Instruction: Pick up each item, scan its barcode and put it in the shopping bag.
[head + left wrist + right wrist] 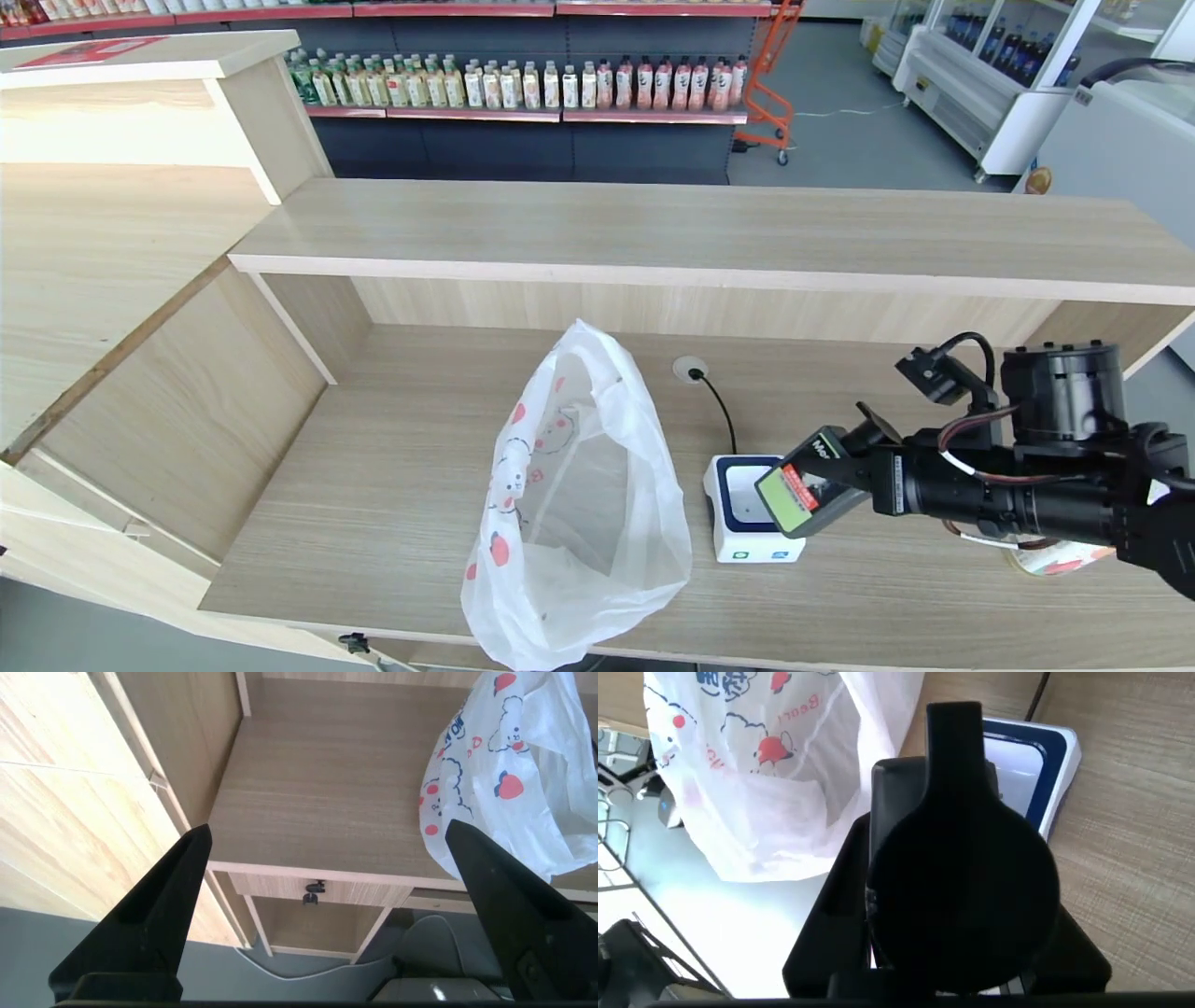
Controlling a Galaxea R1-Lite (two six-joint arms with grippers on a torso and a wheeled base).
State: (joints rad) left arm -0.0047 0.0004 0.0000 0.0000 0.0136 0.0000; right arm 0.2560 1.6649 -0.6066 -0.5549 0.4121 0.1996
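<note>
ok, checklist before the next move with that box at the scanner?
1. Grip: right gripper shut on the box: ok.
2. Position: box held over the scanner, toward its right side: ok.
3. Barcode facing the scanner window: cannot tell, that face is hidden.
4. Drop target: shopping bag upright beside the scanner, mouth open: ok.
5. Other arm: left gripper open, apart from the bag: ok.

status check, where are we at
Right gripper shut on black box, at the scanner. Left gripper open. Shopping bag open beside scanner, path clear.
</note>
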